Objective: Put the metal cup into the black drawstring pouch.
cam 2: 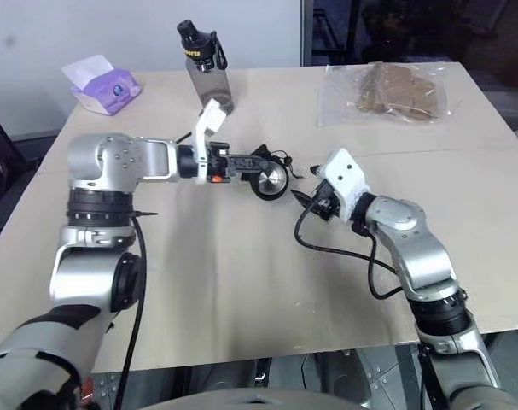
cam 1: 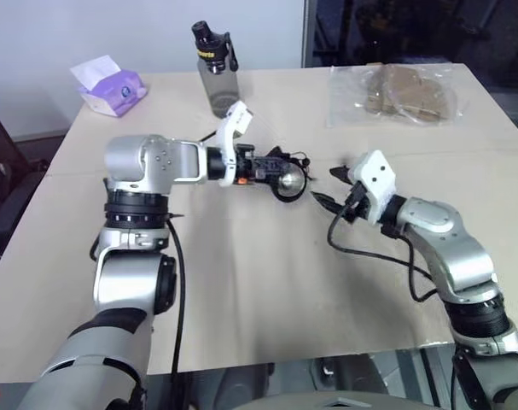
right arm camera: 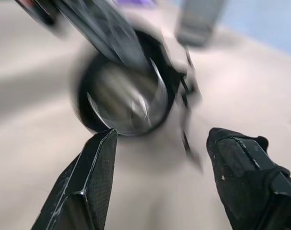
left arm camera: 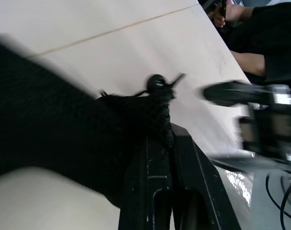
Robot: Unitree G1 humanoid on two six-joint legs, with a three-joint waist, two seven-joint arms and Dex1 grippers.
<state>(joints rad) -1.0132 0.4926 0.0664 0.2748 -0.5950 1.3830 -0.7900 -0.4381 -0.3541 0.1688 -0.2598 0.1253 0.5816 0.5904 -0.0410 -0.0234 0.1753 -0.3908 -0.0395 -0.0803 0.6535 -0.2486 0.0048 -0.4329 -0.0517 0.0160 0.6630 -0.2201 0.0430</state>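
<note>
The black drawstring pouch (left arm camera: 59, 124) hangs above the middle of the table, and my left gripper (cam 1: 274, 167) is shut on its edge. The metal cup (cam 1: 290, 178) sits in the pouch's mouth, its shiny end ringed by black fabric and turned toward my right arm. A thin cord with a small knob (left arm camera: 157, 82) trails from the mouth. My right gripper (cam 1: 330, 186) is open a short way to the right of the cup, touching neither cup nor pouch. In the right wrist view the cup (right arm camera: 128, 103) lies just beyond the two spread fingertips (right arm camera: 99, 158).
At the table's far edge stand a grey bottle with a black cap (cam 1: 216, 68) and a purple tissue pack (cam 1: 111, 85). A clear plastic bag with brown contents (cam 1: 404, 94) lies at the far right. A person's arm (left arm camera: 265, 43) is past the table's side.
</note>
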